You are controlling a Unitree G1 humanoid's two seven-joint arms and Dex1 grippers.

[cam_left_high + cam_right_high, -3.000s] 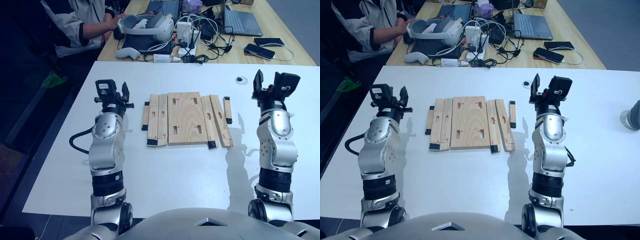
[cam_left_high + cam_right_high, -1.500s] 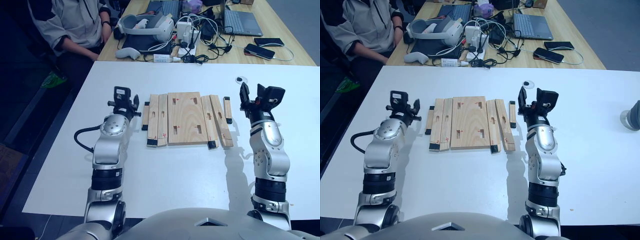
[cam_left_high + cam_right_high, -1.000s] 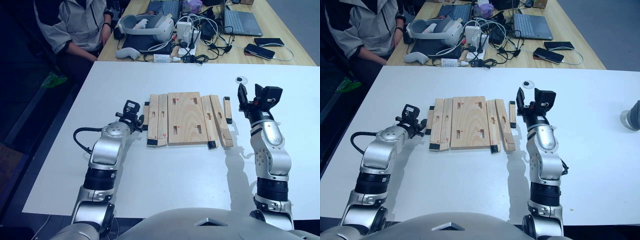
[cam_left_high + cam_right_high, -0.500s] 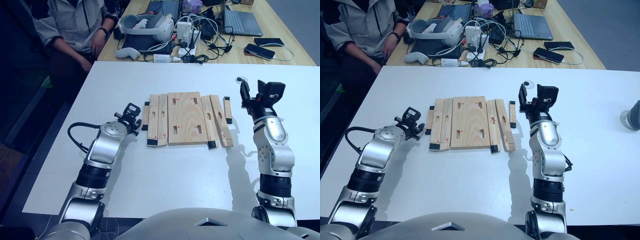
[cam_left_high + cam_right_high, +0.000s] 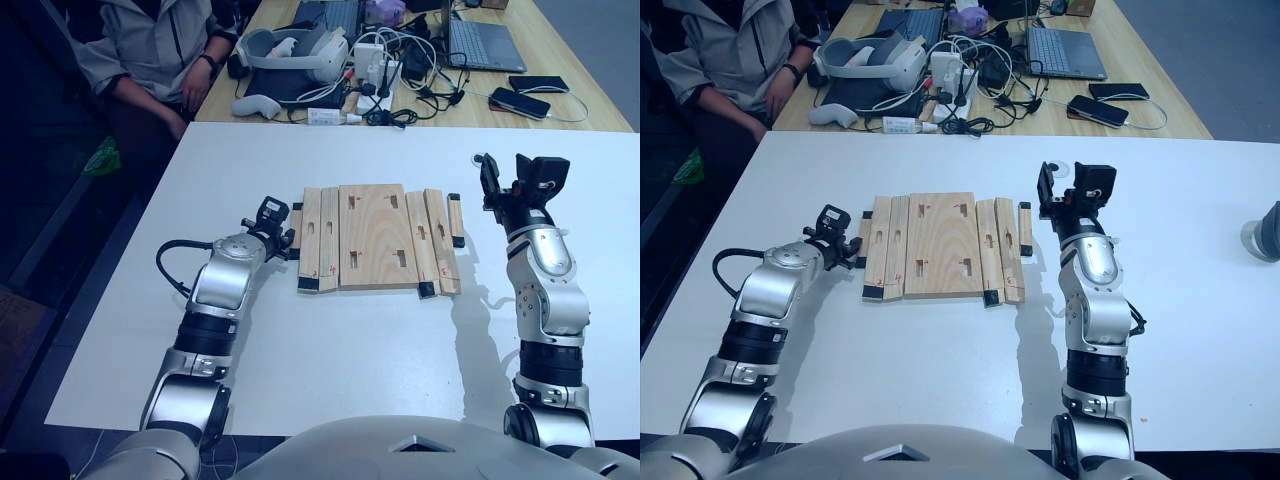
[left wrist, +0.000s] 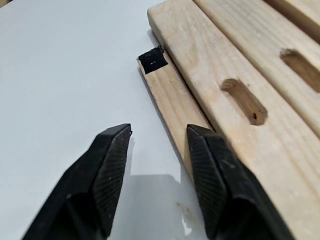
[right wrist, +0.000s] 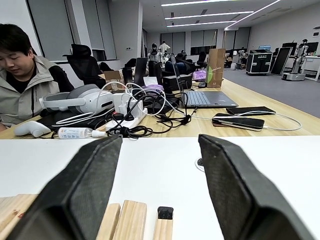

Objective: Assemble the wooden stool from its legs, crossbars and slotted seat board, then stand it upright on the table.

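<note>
The wooden parts lie flat in a row on the white table (image 5: 330,340). The slotted seat board (image 5: 372,235) is in the middle, with two legs (image 5: 318,240) to its left and two more legs (image 5: 432,240) to its right. A short crossbar (image 5: 456,220) with black ends lies at the far right. Another short crossbar (image 6: 170,95) lies along the outer left leg (image 6: 235,95). My left gripper (image 6: 159,131) is low over the table and open, its fingertips straddling this crossbar's edge. My right gripper (image 5: 503,175) is raised to the right of the row, open and holding nothing.
Behind the white table stands a wooden desk (image 5: 560,110) with a headset (image 5: 290,50), cables, laptops and phones. A person sits at its left end. A small round disc (image 5: 480,158) lies near my right gripper. A grey object (image 5: 1265,230) sits at the far right edge.
My left gripper has swung down and rightward from beside the row until it is at the left crossbar. The right gripper stayed raised, shifting only slightly lower.
</note>
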